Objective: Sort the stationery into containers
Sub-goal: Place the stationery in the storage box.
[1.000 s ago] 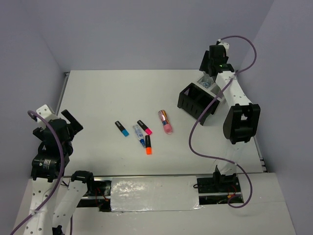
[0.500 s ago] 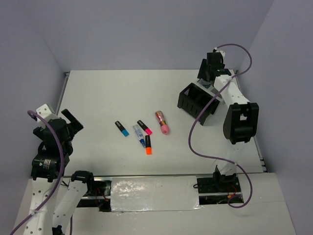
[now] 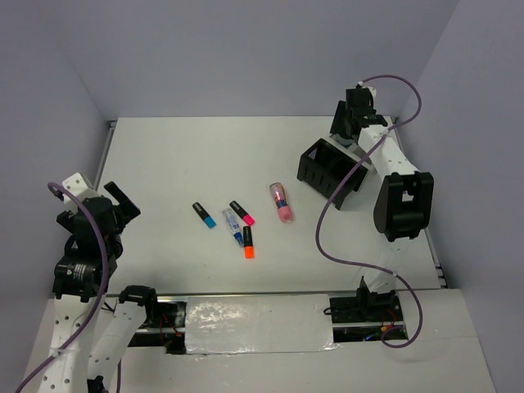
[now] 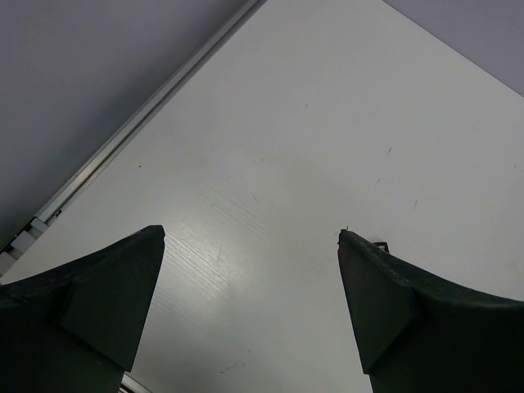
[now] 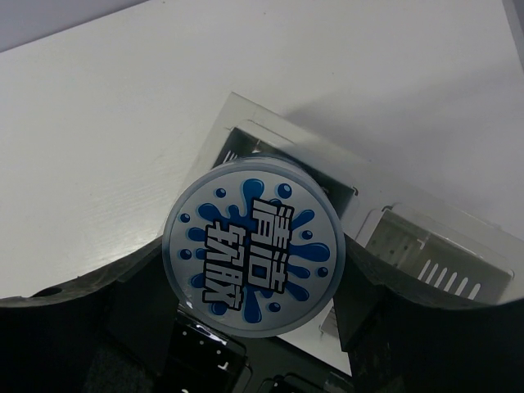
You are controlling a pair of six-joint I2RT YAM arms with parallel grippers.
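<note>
While the top view takes in the whole surface, the black box stands toward its far right, and everything else is placed from it. The right arm reaches past the black box, its jaws just beyond the box's far right corner; what they grip is too small to tell here. Nearest the black box, to its left and nearer the arm bases, lies the pink capsule. Further left of the box come the pink-capped highlighter, the white-blue marker, the orange-capped highlighter and, furthest from it, the blue-capped highlighter. The left arm sits well apart from the black box, at the near left corner.

From the left wrist, the left jaws stand wide with nothing between them, only bare surface beneath; the black box is out of this view.

From the right wrist, the right jaws are closed on a round blue-white tub, one finger against each side, its printed face toward the camera. Behind the tub sits the white box, and dark mesh that may be the black box shows at the bottom edge
</note>
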